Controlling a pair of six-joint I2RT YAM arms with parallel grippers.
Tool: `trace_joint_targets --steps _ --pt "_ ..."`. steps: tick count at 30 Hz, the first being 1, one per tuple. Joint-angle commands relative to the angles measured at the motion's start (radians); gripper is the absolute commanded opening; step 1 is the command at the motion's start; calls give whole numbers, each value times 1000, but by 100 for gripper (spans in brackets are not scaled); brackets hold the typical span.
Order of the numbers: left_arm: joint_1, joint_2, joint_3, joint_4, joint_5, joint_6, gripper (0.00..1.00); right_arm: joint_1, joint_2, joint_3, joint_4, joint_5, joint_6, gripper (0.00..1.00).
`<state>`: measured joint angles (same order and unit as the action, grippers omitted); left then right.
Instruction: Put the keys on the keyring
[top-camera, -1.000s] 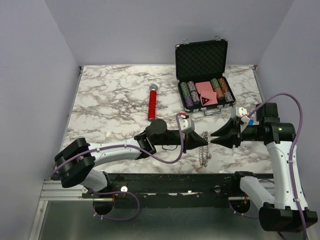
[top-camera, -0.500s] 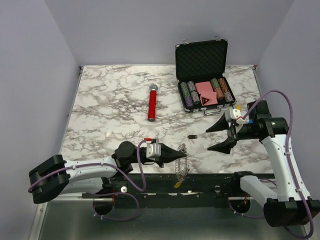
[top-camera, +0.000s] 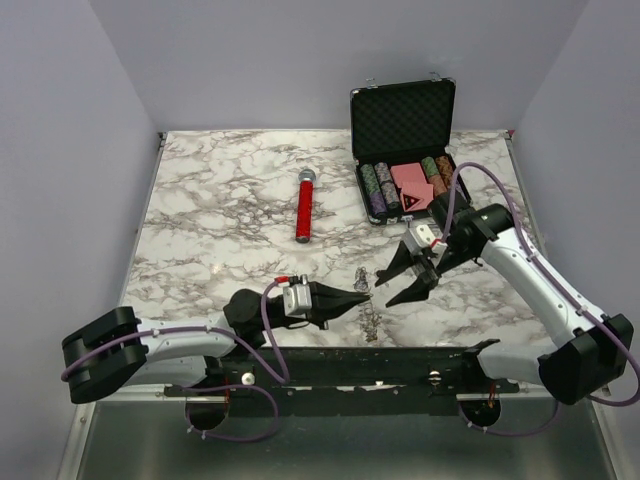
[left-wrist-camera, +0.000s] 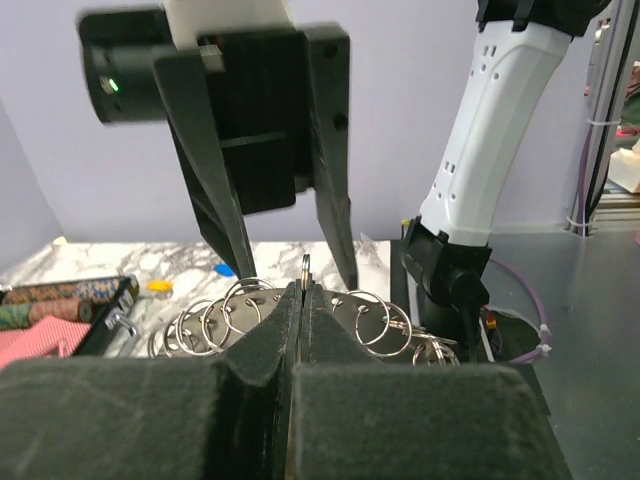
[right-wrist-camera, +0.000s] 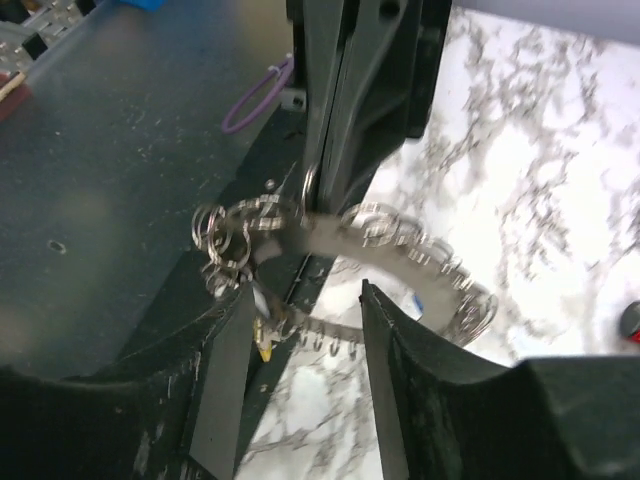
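Observation:
My left gripper is shut on the keyring, a grey metal band with several small split rings, held near the table's front edge. In the left wrist view its closed pads pinch one ring. My right gripper is open and empty, its fingers on either side of the keyring. In the right wrist view the keyring hangs blurred just ahead of the open right gripper, with a yellow tag at its low end. A blue key head lies on the marble behind. The black-headed key is hidden.
A red-handled microphone lies mid-table. An open black case with poker chips and cards stands at the back right. The black base rail runs along the near edge just below the keyring.
The left arm drew back toward the near edge with the keyring, and to the left. The right arm swung left and down, bringing its open fingers to the keyring and covering the black key.

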<state>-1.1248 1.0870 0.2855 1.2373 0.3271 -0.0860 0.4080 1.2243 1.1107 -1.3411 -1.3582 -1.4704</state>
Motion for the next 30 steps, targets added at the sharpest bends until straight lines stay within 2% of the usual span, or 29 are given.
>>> trace_joint_targets --steps 1,5,9,15,30 --pt "-15 54 -3 192 -71 -61 0 34 38 104 -79 -62 -15 50" --pt "-21 68 -2 200 -91 -73 0 45 41 103 -76 -70 -2 43" --pt "-21 68 -3 198 -102 -74 0 54 24 71 -4 -62 77 36" --pt "-27 74 -2 192 -125 -75 0 64 1 46 75 -65 177 31" --pt "-53 129 30 217 -135 -80 0 75 -12 9 217 -61 340 33"
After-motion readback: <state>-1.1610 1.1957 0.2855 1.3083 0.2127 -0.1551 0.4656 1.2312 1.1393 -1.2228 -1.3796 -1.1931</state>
